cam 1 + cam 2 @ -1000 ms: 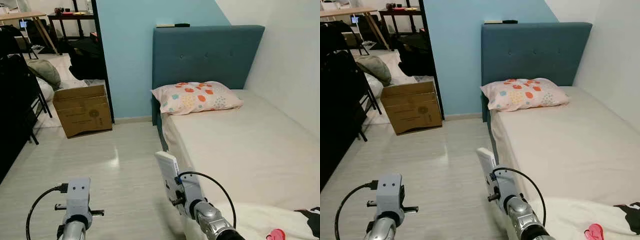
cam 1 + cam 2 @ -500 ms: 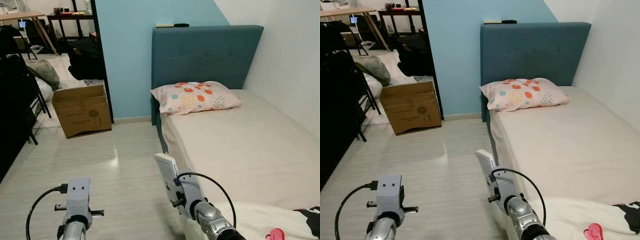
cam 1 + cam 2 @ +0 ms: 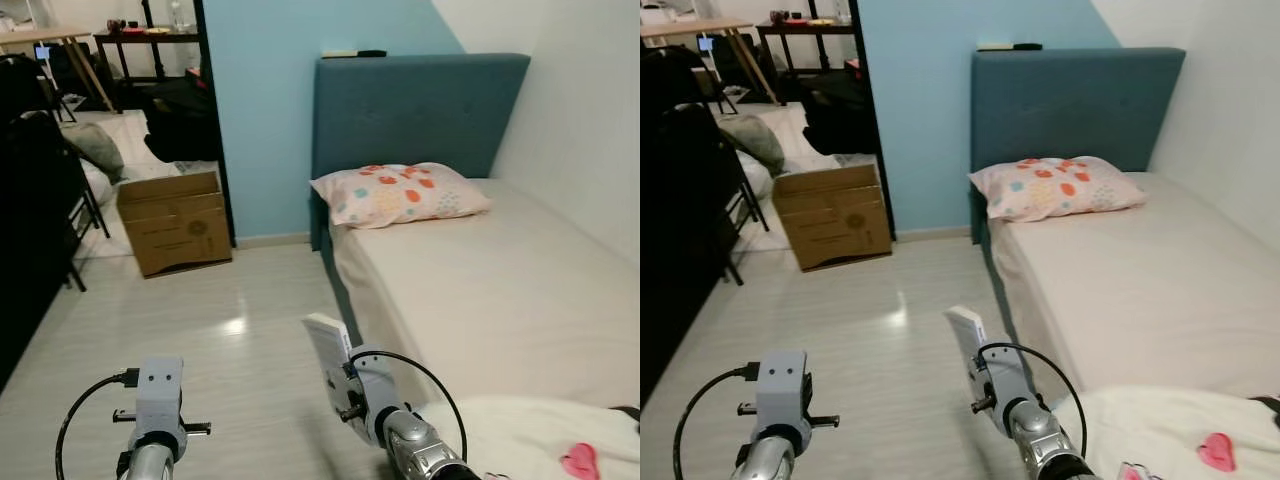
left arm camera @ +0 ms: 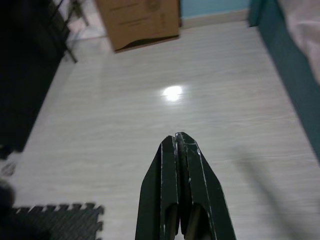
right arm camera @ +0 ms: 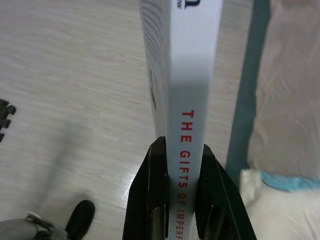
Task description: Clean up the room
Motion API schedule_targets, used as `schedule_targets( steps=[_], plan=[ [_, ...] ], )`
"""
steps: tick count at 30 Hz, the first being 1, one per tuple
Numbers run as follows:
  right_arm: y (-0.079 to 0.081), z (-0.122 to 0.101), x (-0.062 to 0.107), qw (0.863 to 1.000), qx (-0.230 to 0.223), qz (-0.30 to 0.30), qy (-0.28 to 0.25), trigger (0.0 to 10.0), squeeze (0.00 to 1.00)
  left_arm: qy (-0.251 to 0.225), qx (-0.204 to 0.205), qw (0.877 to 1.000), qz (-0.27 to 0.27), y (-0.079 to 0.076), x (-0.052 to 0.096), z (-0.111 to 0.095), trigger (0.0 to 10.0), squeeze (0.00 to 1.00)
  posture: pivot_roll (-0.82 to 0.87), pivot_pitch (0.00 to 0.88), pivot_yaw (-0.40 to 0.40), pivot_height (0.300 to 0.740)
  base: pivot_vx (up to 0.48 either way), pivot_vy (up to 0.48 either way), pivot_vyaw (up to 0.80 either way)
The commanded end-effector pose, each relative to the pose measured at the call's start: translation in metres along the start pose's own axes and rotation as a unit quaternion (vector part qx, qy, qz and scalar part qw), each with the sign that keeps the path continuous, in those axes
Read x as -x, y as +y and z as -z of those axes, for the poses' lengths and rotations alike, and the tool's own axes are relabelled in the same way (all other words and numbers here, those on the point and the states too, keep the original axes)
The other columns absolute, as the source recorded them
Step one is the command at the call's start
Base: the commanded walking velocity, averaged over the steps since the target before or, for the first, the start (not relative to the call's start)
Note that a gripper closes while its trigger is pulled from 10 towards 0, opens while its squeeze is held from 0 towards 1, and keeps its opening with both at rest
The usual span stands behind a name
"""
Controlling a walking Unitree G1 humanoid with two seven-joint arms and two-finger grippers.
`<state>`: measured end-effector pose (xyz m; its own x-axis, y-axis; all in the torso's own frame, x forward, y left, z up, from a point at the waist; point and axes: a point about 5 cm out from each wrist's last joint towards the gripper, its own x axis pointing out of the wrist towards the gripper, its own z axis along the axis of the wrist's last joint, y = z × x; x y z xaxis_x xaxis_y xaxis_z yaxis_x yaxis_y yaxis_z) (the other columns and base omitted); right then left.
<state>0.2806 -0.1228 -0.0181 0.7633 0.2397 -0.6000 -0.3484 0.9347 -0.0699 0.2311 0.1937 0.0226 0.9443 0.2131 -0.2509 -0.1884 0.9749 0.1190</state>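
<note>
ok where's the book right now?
The book is clamped by its spine in the right gripper, held upright over the wood floor just off the bed's left edge, in the lower middle of the head views.

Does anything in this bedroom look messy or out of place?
Not much. A white blanket lies bunched at the foot of the bed, and a cardboard box sits on the floor. The right tool grips a white book.

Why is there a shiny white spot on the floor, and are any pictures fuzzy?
Left wrist view: the spot is glare, a light reflecting off the glossy floor; the shut left pincer looks slightly soft. Left eye view: the same glare, fainter. Right wrist view: the book looks fairly sharp up close.
</note>
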Motion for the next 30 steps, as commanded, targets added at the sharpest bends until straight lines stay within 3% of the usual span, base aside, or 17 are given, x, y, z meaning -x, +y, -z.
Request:
schedule_targets(
  steps=[1,10,22,30],
  plan=[
    [-0.006,-0.007,0.0,1.0,-0.001,0.008,-0.013,10.0,0.0,0.011,-0.006,1.0,0.007,-0.001,0.0,0.003,10.0,0.0,0.02,0.0,-0.029,0.74,0.0,0.0,0.0],
    [-0.007,-0.004,0.0,1.0,-0.003,0.009,-0.007,10.0,0.0,0.018,-0.015,1.0,0.006,-0.001,-0.002,0.005,10.0,0.0,0.01,0.0,-0.027,0.74,0.0,0.0,0.0],
    [-0.012,-0.011,0.0,1.0,0.006,0.012,-0.023,10.0,0.0,0.017,0.005,1.0,-0.002,-0.006,0.001,0.006,10.0,0.0,0.0,0.0,-0.039,0.74,0.0,0.0,0.0],
    [-0.028,-0.019,0.004,0.997,0.015,0.055,-0.049,10.0,0.0,0.019,0.015,1.0,-0.009,-0.01,0.0,0.007,10.0,0.0,-0.03,0.0,-0.037,0.74,0.0,0.0,0.0]
  ],
)
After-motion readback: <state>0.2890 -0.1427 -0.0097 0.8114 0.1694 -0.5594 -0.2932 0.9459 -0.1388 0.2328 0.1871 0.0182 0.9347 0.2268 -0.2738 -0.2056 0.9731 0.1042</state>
